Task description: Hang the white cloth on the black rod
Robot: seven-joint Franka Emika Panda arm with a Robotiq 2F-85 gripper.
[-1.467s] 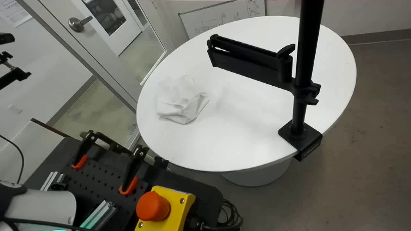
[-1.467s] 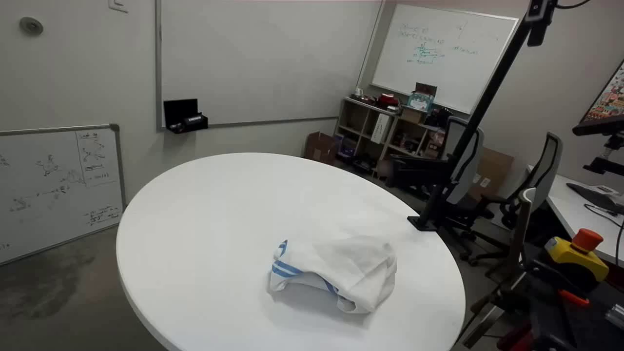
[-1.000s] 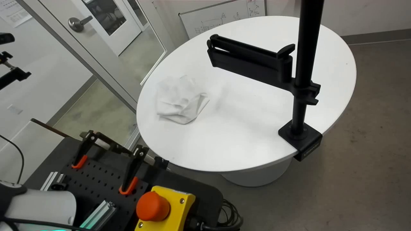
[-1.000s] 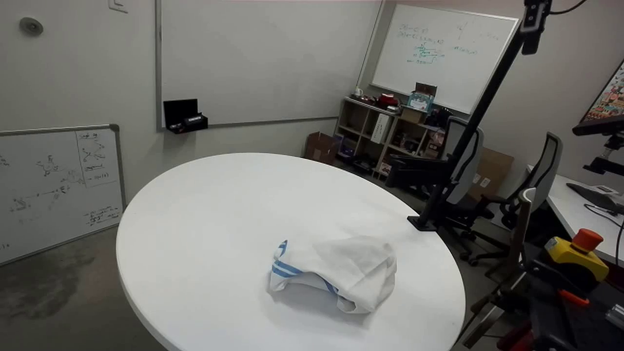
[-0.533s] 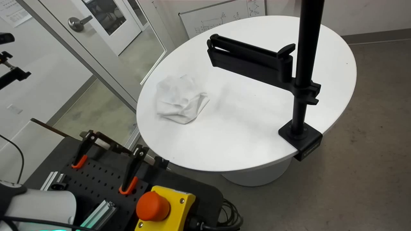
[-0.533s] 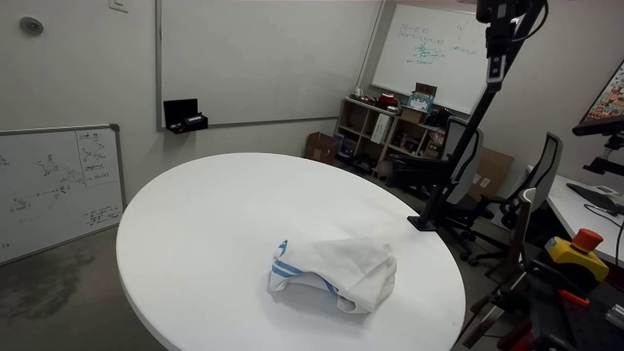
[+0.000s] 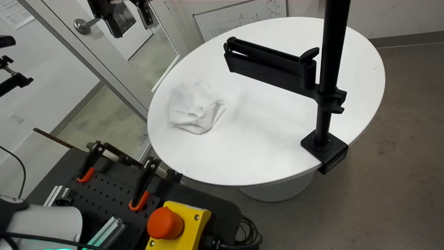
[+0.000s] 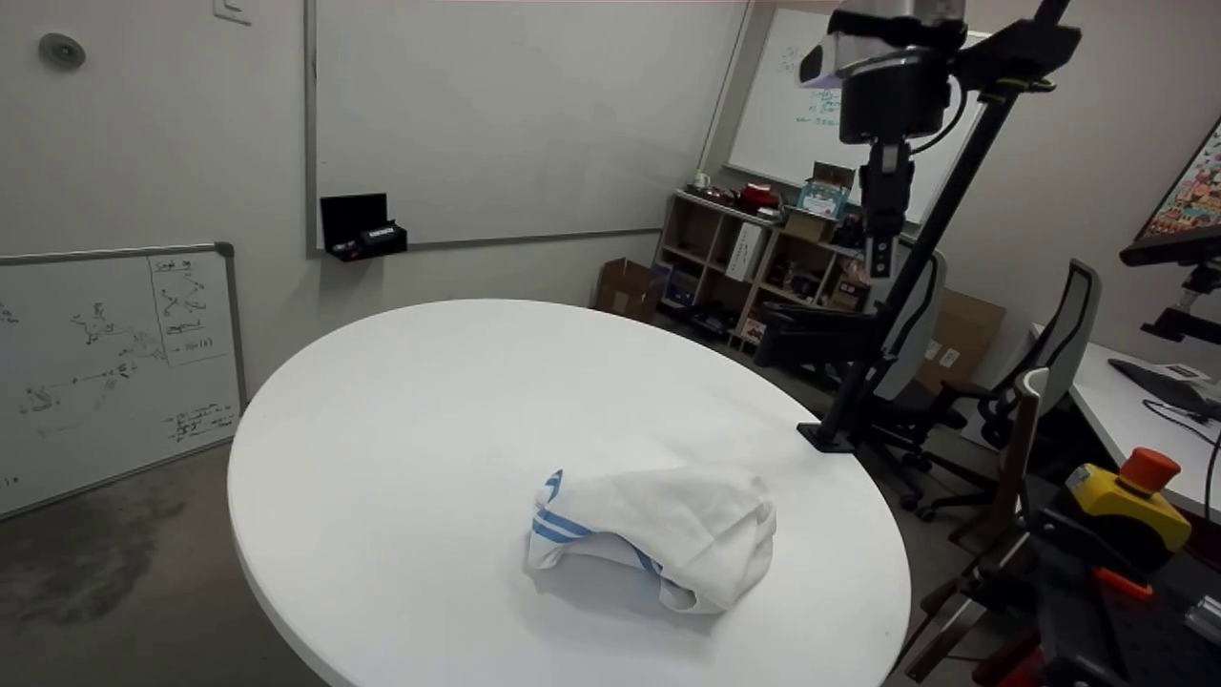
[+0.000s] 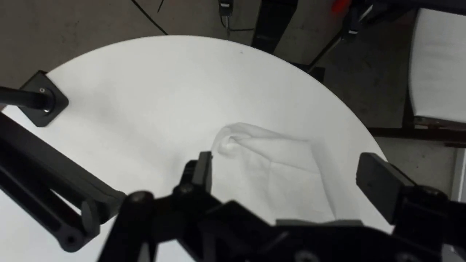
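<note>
I hold my jaws wide apart — my gripper (image 9: 284,173) hangs well above the level of the round white table (image 8: 410,429). On the table, near its rim, lies the white cloth (image 8: 701,530), rumpled and blue-striped at one end. The black rod (image 7: 269,67) juts over the table — borne by a black pole (image 7: 333,52) at its edge.

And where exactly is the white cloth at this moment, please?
In an exterior view, the white cloth lies crumpled on the white round table, near its left edge, left of the black rod and lower in the picture.
</note>
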